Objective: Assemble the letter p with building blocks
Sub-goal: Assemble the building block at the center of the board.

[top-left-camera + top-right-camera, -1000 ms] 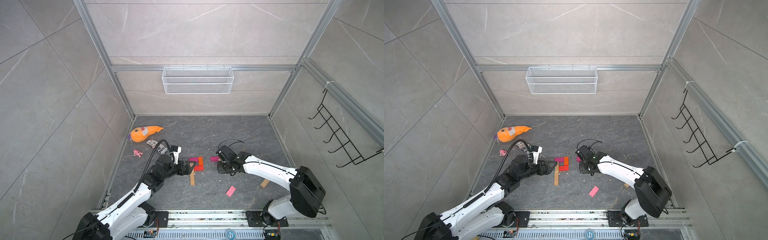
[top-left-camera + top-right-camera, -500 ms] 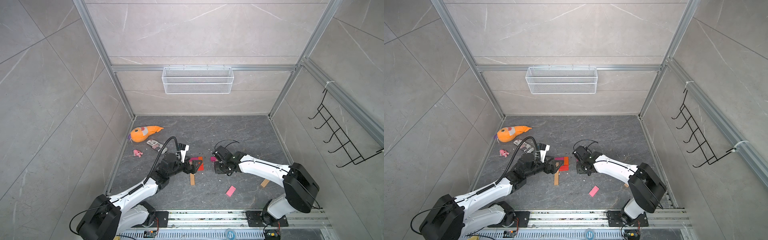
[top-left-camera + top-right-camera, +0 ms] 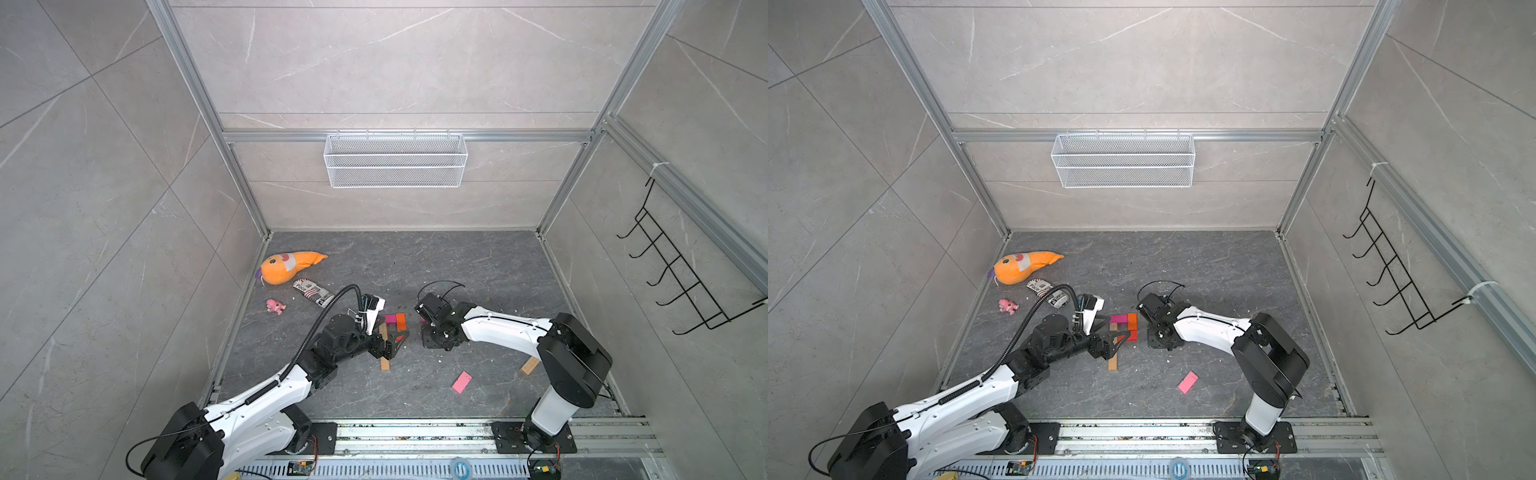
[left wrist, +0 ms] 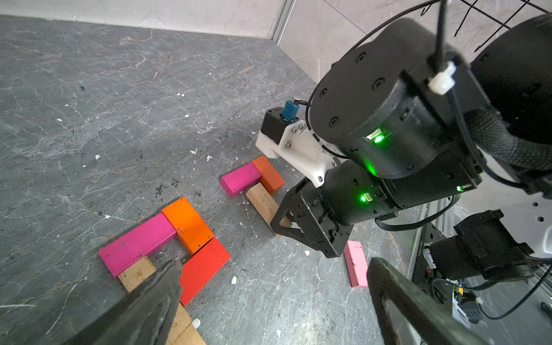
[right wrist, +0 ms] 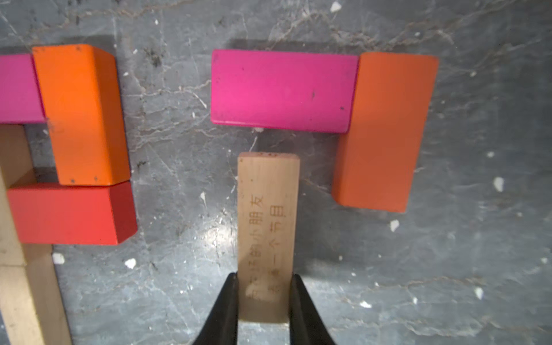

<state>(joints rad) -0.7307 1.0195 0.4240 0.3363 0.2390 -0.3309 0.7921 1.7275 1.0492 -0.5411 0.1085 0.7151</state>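
The letter p lies flat on the floor: a magenta brick [image 4: 137,243], an orange brick [image 4: 188,225] and a red brick [image 4: 203,270] form its loop beside a tan stem [image 3: 385,364]. My left gripper [image 4: 274,298] hangs open just above it, holding nothing. Beside it lie a second magenta brick [image 5: 280,91] and orange brick [image 5: 385,131] in an L. My right gripper [image 5: 265,301] is shut on a tan brick [image 5: 267,215] that points end-on at that magenta brick, a small gap apart. In both top views the right gripper [image 3: 434,338] points down.
A light pink brick [image 3: 461,381] lies loose toward the front, and a tan brick [image 3: 530,366] lies by the right arm's base. An orange plush [image 3: 286,266], a small pink plush [image 3: 275,306] and a printed packet [image 3: 312,291] sit at the back left. A wire basket [image 3: 395,160] hangs on the back wall.
The left arm has reached rightward, so its gripper now hangs over the brick figure. The right gripper has shifted slightly left toward it, still holding the tan brick.
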